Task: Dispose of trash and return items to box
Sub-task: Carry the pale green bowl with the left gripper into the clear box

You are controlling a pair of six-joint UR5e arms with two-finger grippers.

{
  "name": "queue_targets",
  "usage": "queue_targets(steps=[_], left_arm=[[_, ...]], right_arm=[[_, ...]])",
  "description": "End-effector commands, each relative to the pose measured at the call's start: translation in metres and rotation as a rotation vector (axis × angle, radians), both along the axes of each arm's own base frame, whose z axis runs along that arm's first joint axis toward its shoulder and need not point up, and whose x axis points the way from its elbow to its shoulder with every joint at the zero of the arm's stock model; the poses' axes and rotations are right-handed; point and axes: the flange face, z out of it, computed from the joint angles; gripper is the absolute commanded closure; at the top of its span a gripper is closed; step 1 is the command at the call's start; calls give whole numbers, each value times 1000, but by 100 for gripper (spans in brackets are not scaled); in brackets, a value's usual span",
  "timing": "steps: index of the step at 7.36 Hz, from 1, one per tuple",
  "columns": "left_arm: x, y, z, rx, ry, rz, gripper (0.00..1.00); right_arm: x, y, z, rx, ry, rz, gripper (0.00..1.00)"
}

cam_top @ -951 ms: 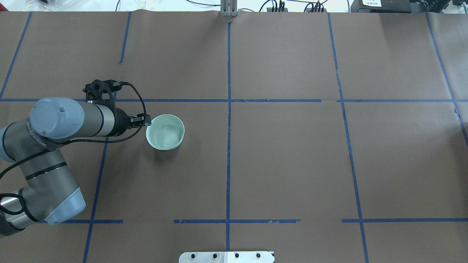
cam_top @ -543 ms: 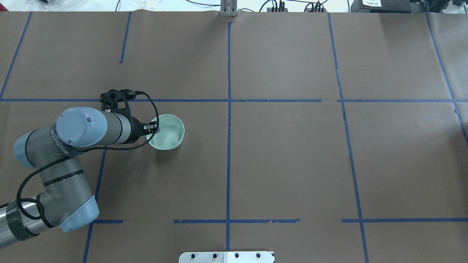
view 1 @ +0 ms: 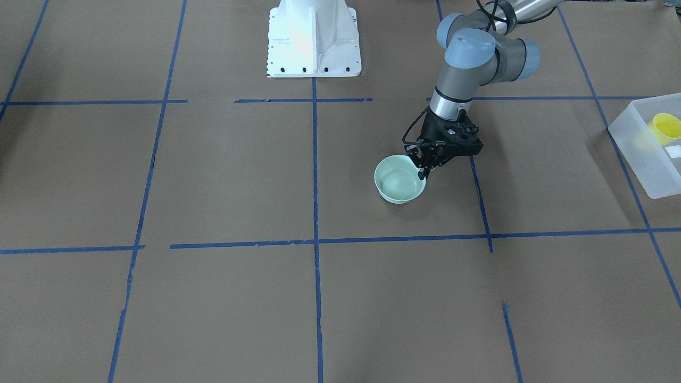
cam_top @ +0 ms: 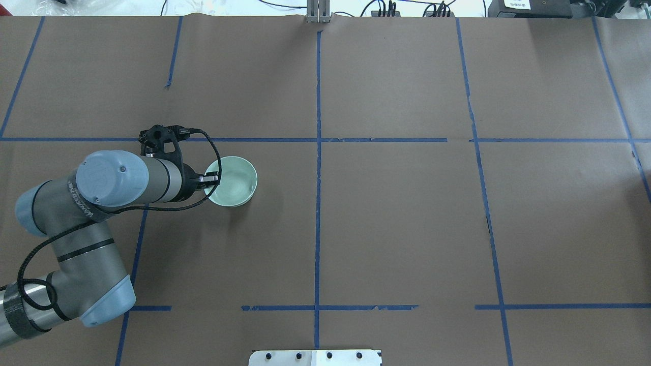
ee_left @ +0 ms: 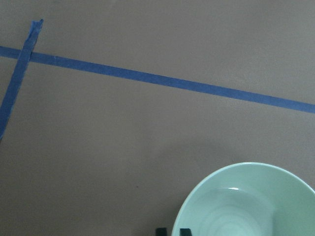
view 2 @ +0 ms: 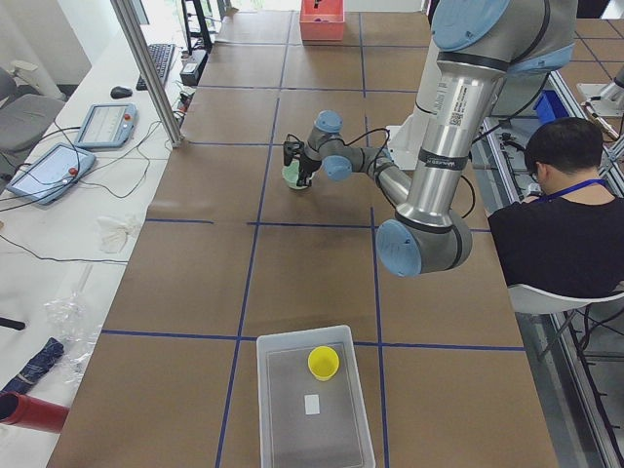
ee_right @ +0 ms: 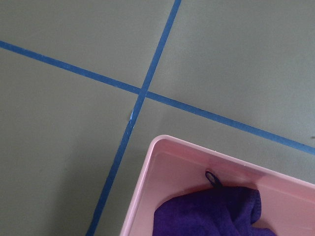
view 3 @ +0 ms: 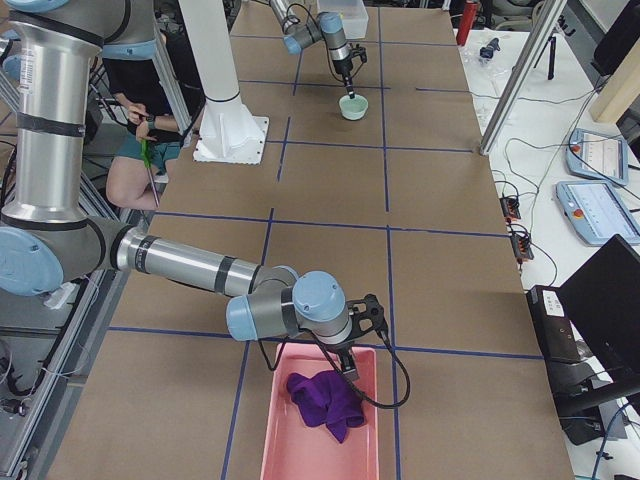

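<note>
The pale mint-green bowl [cam_top: 235, 183] stands on the brown table left of centre; it also shows in the front view [view 1: 398, 185] and the left wrist view [ee_left: 251, 206]. My left gripper [cam_top: 213, 179] [view 1: 423, 174] points down at the bowl's left rim, with one fingertip [ee_left: 185, 231] inside the rim and one outside, shut on the rim. The yellow cup [view 1: 665, 127] [view 2: 323, 362] lies in the translucent box [view 1: 633, 146] [view 2: 283, 409] at the table's left end. My right gripper [view 3: 350, 368] hangs over the edge of a pink tray; I cannot tell whether it is open or shut.
The pink tray [view 3: 285, 445] [ee_right: 162, 162] at the table's right end holds a purple rag [view 3: 322, 398] [ee_right: 211, 214]. The white robot base [view 1: 314, 37] stands at the near middle edge. A person [view 2: 556, 195] sits beside the table. Blue tape lines cross the brown cover.
My left arm swung right toward the bowl and its fingers came down over the bowl's left rim. The bowl has shifted slightly.
</note>
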Motion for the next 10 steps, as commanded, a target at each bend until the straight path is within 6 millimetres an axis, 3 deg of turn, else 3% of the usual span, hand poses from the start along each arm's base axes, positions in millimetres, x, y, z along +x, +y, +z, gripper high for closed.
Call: queue_targets(steps=[1,2,3,5,6,8,9,10], left_arm=[[-56,14,-29,133,-29,150,100],[-123,-14,-25,186,-36,183,100],[-202,-50,-14,259,-67,202,100],[-334,-64,61,411,-234,319,100],[-377,-59,101,458,-293,396,100],[-488,-66,196,519,-396,486,100],[-526,-64,245,528,-442,531,100],[-546,-58,284,537,-468,585,100]], right_arm=[[0,1,0,3,0,1,0],[0,1,0,5,0,1,0],[0,1,0,6,0,1,0],[0,3,2,4,0,0,0],[0,3,2,6,1,-1,0],[0,3,2,6,1,-1,0],[0,3,2,7,1,-2,0],[0,3,1,8,1,-2,0]])
